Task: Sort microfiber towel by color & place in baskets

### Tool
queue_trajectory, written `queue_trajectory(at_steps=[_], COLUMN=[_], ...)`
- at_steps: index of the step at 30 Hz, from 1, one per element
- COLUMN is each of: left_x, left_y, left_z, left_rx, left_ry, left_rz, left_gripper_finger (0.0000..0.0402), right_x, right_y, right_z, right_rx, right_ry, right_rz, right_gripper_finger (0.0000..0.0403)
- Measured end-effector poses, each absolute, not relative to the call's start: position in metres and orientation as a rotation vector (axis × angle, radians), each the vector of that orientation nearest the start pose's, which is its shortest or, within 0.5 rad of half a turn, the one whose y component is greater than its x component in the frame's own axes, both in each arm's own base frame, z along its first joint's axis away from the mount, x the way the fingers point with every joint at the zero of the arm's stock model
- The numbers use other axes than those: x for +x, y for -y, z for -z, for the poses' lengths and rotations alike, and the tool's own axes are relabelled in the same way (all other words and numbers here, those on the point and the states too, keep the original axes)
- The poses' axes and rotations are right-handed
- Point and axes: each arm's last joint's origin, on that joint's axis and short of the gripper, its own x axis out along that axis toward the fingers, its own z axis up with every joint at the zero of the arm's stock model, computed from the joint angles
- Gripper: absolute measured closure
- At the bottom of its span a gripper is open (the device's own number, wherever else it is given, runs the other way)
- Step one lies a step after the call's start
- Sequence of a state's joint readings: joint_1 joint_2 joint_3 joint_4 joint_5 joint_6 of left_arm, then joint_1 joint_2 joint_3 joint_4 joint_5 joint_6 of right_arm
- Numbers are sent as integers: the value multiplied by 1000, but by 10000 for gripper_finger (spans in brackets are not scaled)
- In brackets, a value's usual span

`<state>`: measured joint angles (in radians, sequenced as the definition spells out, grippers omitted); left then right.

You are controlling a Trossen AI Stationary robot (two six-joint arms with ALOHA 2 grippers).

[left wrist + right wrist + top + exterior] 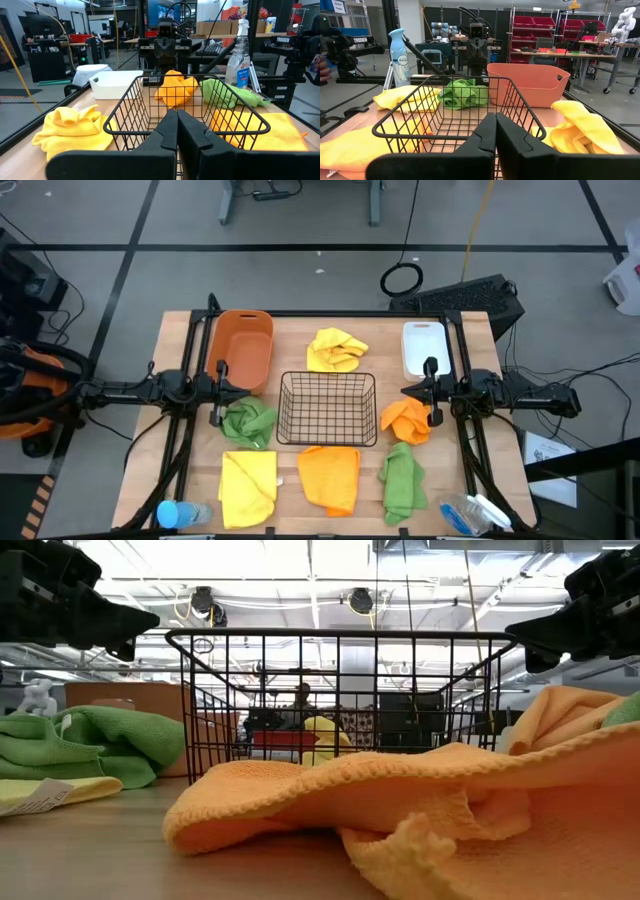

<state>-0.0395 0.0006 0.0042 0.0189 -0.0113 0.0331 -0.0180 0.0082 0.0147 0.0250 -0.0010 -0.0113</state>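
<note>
Three baskets stand on the table: an orange tub (245, 346) at far left, a black wire basket (327, 408) in the middle, and a white bin (424, 347) at far right. Six towels lie flat or crumpled around them: yellow (335, 350) beyond the wire basket, green (248, 421) to its left, orange (405, 421) to its right, and yellow (248, 486), orange (330, 476) and green (400, 480) along the near side. My left gripper (176, 118) hovers shut left of the wire basket, above the green towel. My right gripper (495, 120) hovers shut right of it, above the orange towel.
A blue spray bottle (180, 513) stands at the table's near left corner and a clear one (475, 513) at the near right corner. Bare wood shows between the orange tub and the far yellow towel. Both arms reach in level from the table's sides.
</note>
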Motion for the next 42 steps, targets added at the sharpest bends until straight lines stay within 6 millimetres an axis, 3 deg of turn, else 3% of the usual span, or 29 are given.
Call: queue_trajectory(at_steps=[27,33,42], left_x=[97,95,85], left_y=[3,3,3], left_z=[-170,-181,-216], left_rx=[4,2,-50], left_ry=[45,76,103], left_rz=[24,24,35], left_gripper_finger=[398,398,398], right_x=[97,97,97], right_y=[2,2,2], right_z=[-170,-170,-170], right_rx=[-12,-12,-12], right_ry=[32,31,32], right_rz=[17,17,17], right_gripper_finger=[403,403,403])
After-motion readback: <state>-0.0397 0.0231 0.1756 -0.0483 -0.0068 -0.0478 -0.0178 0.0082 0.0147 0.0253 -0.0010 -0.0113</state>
